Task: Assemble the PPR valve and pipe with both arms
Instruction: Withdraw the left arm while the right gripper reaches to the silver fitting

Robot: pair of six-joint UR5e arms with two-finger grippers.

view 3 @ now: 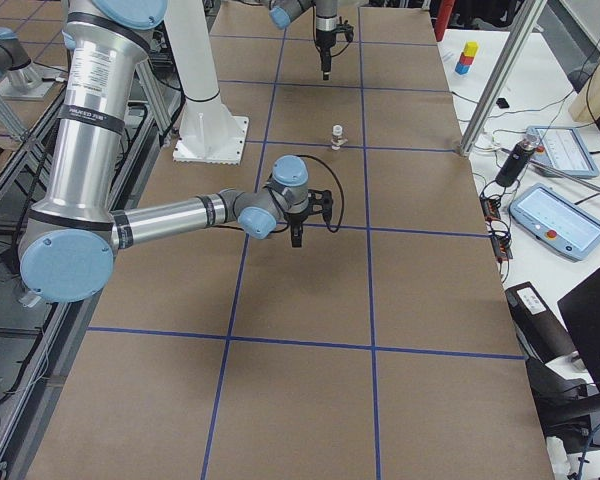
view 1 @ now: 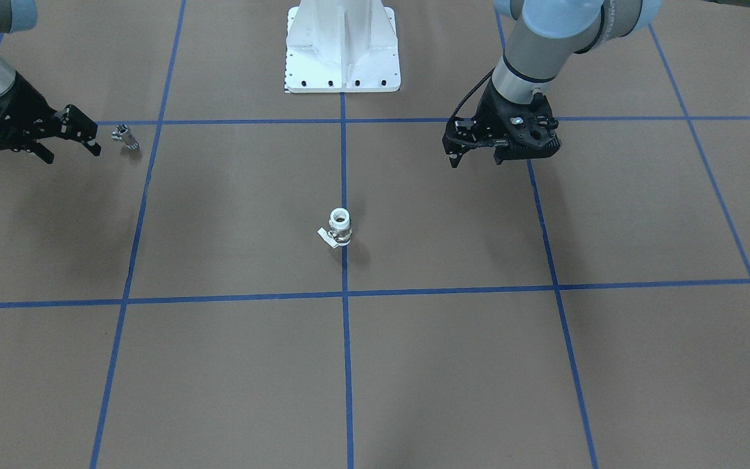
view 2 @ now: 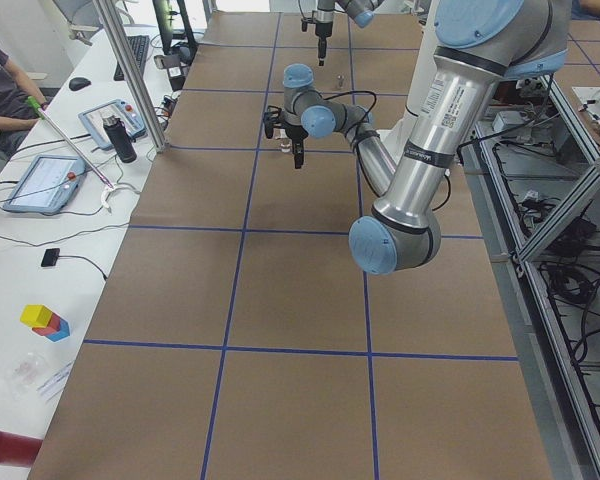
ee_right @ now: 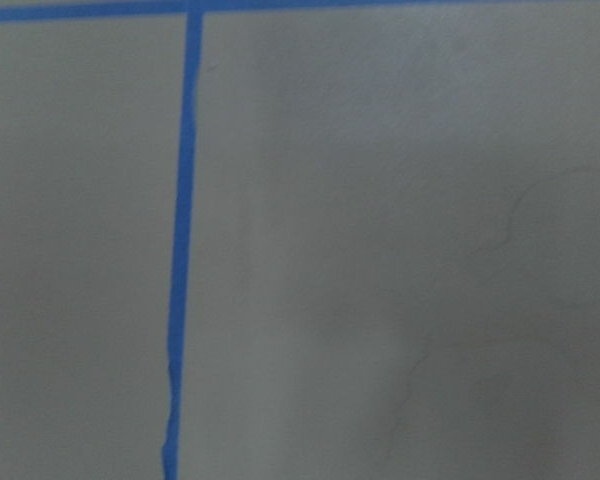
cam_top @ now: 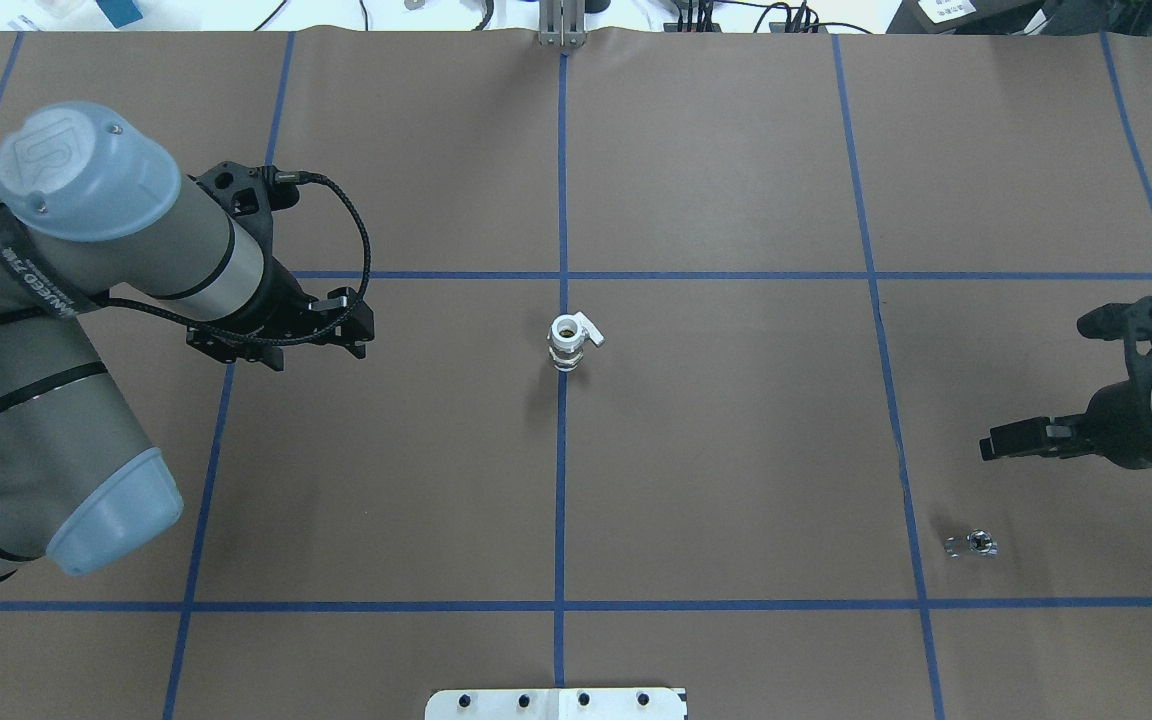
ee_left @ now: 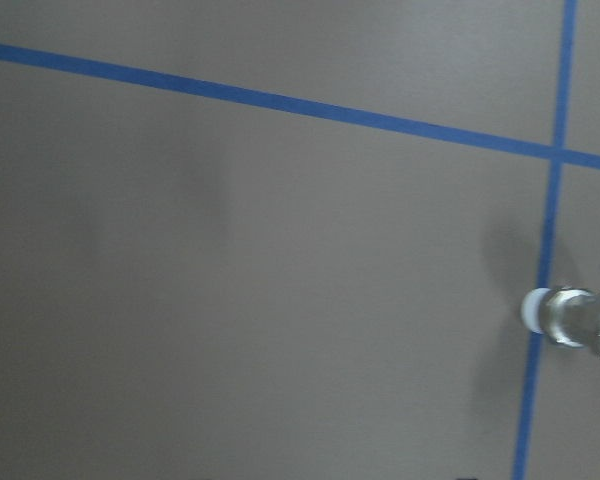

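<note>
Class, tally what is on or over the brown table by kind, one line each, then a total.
PPR valve: 1
pipe: 1
Robot hands (left hand, right hand): 2
Total: 4

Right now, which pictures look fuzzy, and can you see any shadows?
Left wrist view: fuzzy, with the white-ended stubby valve with a silvery metal middle smeared at the right edge. Right wrist view: also soft, showing only brown paper and a blue tape line. Front-facing view: sharp, and the valve throws a small soft shadow beside itself.
</note>
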